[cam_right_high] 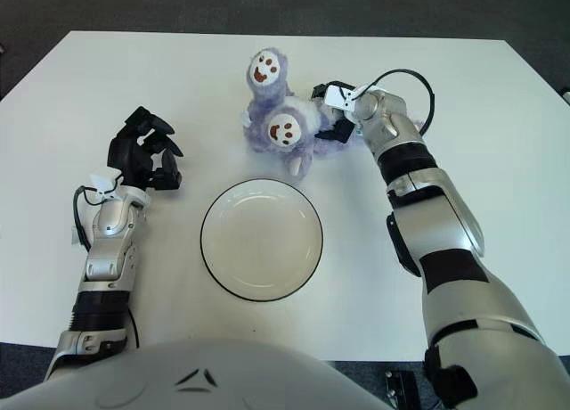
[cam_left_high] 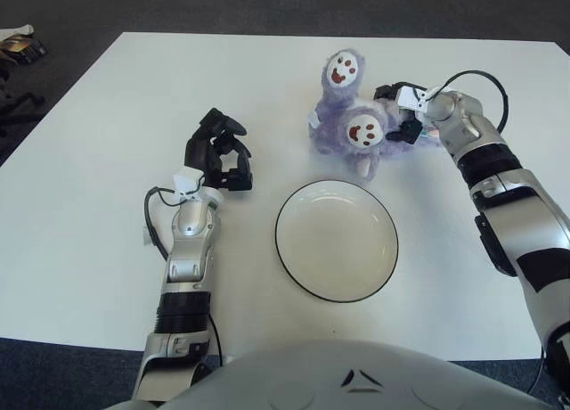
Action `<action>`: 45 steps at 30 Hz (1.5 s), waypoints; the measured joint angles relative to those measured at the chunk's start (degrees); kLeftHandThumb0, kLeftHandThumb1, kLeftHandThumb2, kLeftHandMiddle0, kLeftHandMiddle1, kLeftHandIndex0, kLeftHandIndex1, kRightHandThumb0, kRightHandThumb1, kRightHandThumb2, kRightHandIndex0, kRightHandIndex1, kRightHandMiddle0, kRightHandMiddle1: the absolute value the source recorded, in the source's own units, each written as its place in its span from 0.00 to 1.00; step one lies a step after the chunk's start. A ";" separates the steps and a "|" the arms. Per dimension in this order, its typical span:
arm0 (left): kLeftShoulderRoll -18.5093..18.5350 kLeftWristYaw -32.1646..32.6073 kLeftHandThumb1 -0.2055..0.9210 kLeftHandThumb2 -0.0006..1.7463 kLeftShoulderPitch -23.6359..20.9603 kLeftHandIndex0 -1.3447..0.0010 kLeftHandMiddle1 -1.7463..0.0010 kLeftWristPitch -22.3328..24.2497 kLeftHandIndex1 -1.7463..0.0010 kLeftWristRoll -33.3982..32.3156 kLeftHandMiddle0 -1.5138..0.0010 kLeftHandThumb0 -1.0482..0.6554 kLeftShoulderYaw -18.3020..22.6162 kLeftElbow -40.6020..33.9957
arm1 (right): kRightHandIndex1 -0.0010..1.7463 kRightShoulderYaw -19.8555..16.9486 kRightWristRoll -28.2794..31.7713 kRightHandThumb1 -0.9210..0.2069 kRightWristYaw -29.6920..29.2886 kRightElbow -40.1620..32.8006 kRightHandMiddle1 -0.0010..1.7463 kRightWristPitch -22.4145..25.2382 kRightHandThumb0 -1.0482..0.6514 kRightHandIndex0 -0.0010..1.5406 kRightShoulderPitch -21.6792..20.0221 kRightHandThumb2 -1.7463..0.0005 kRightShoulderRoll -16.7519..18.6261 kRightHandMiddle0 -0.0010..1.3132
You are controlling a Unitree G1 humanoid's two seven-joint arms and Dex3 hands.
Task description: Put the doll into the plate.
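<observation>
Left eye view: right hand (cam_left_high: 403,116) grips doll (cam_left_high: 349,116).

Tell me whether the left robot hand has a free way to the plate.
Probably yes. The left robot hand shows just left of the plate, with only bare table between; the doll and right robot hand sit beyond it.
</observation>
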 measured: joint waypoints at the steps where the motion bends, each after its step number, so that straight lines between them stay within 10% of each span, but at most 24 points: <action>1: 0.02 0.00 0.22 0.94 -0.04 0.56 0.00 0.00 0.00 0.00 0.46 0.61 0.02 0.14 | 1.00 -0.28 0.20 0.69 0.67 -1.18 1.00 0.63 0.94 0.49 0.32 0.12 -0.05 0.75; 45: 1.55 1.95 0.22 0.93 -5.81 0.54 0.00 -0.38 0.03 2.43 0.46 0.61 2.11 8.28 | 1.00 -7.47 7.94 0.73 9.63 -31.79 1.00 7.89 0.95 0.51 6.66 0.10 -3.44 0.82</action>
